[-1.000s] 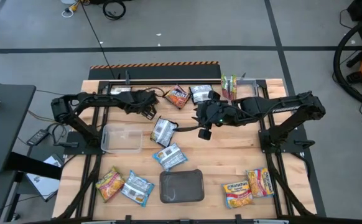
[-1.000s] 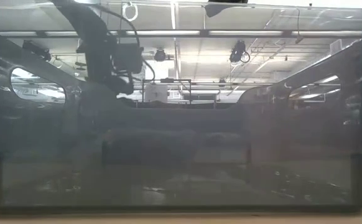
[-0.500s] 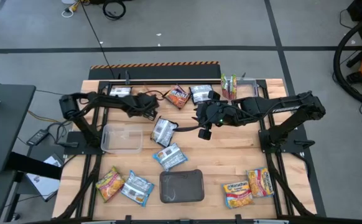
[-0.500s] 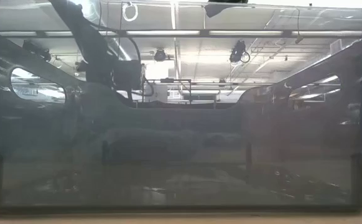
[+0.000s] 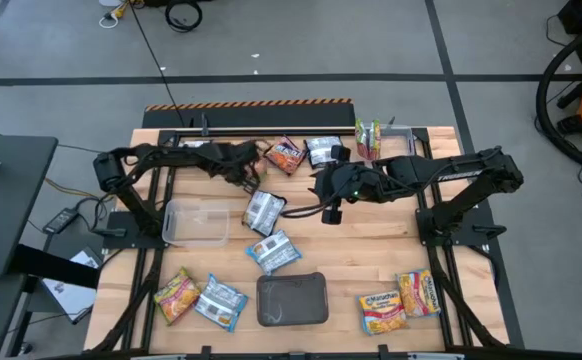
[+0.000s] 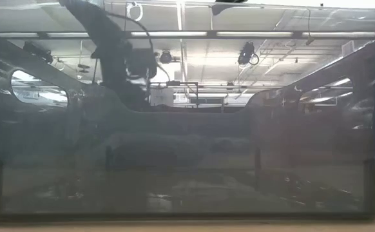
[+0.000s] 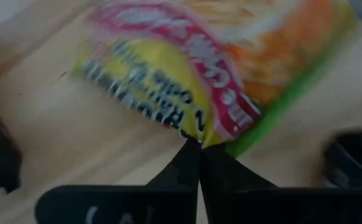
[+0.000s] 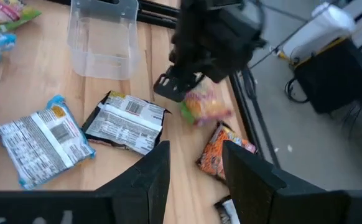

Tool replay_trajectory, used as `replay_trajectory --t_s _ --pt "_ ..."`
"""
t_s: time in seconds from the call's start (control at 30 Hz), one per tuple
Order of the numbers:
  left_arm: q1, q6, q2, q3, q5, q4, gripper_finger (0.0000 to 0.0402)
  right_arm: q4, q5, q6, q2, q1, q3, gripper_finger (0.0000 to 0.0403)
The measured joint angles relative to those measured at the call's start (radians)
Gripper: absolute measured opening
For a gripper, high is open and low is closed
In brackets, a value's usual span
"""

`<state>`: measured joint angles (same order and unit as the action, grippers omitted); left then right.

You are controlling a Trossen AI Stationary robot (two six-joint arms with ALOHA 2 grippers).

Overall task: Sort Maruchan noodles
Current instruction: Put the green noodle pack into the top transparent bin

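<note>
My left gripper reaches over the far middle of the table and is shut on a yellow-orange noodle packet, which also shows under that gripper in the right wrist view. My right gripper hovers open at mid-table with nothing between its fingers. A silver-black packet and a blue-white packet lie flat near it. An orange-brown packet, a silver one and a green one lie along the far edge. My left gripper pinches the yellow-orange packet at its edge, beside the green border, between the ends of its two fingers. The fingers come slanting down from the table's left. The packet spreads out beyond the fingertips over the wood; whether it is clear of the table I cannot tell.
A clear plastic tub stands left of centre. A dark grey tray sits at the near edge and fills the low view. Two packets lie at the near left and two yellow ones at the near right.
My left gripper has moved a little toward the table's right edge, nearer the orange-brown packet.
</note>
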<state>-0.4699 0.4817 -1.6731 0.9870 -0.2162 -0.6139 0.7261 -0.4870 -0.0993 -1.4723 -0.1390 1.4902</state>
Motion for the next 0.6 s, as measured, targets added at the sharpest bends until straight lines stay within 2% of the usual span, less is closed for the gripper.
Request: replay_trajectory --t_s 0.23,0.4,0.47,0.6 --pt "-0.033 -0.030 -0.001 0.173 0.401 -0.077 0.0009 -0.015 0.002 -0.122 0.000 0.013 0.000 0.0166" --pt "-0.022 -0.055 -0.001 0.237 0.660 -0.075 0.0008 -0.013 0.078 -0.166 -0.018 0.043 0.000 0.0201" --pt "-0.007 -0.066 -0.001 0.256 0.710 -0.071 0.0008 -0.027 0.113 -0.186 -0.043 0.056 -0.003 0.0219" --pt "0.034 -0.050 0.000 0.284 0.713 -0.045 0.0008 -0.070 0.179 -0.286 -0.101 0.075 -0.032 0.0255"
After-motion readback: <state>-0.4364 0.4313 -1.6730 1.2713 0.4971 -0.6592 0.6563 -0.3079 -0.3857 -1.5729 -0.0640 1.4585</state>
